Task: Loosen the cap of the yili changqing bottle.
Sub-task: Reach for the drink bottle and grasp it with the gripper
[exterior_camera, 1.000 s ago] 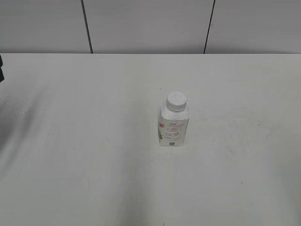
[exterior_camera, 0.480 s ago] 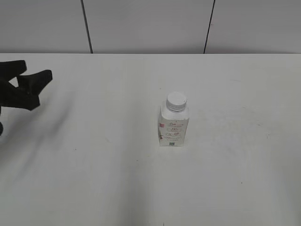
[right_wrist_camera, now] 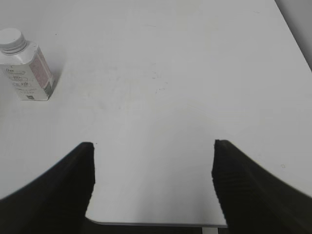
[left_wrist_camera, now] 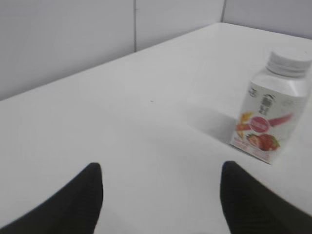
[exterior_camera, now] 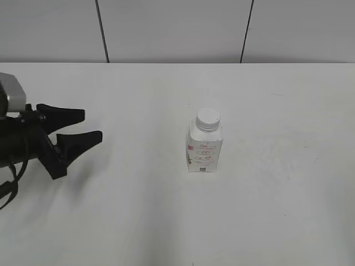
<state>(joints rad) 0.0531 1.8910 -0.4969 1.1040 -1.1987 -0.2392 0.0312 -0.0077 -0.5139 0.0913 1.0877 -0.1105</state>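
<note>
The yili changqing bottle [exterior_camera: 205,148] stands upright near the middle of the white table, its white ribbed cap [exterior_camera: 208,118] on the neck. It also shows in the left wrist view [left_wrist_camera: 267,118] with its cap [left_wrist_camera: 290,61], and in the right wrist view [right_wrist_camera: 27,70] with its cap [right_wrist_camera: 12,39]. My left gripper [exterior_camera: 90,126] is open and empty at the left, well apart from the bottle, fingers pointing toward it. In its wrist view the left gripper [left_wrist_camera: 161,175] shows wide-spread jaws. My right gripper [right_wrist_camera: 152,152] is open and empty above the table's near edge; it is out of the exterior view.
The white table [exterior_camera: 277,210] has a grey panelled wall [exterior_camera: 177,27] behind it. The table's near edge [right_wrist_camera: 156,225] and right edge [right_wrist_camera: 297,44] show in the right wrist view.
My left gripper has come into the exterior view from the left edge and moved right and down toward the bottle. The bottle has not moved.
</note>
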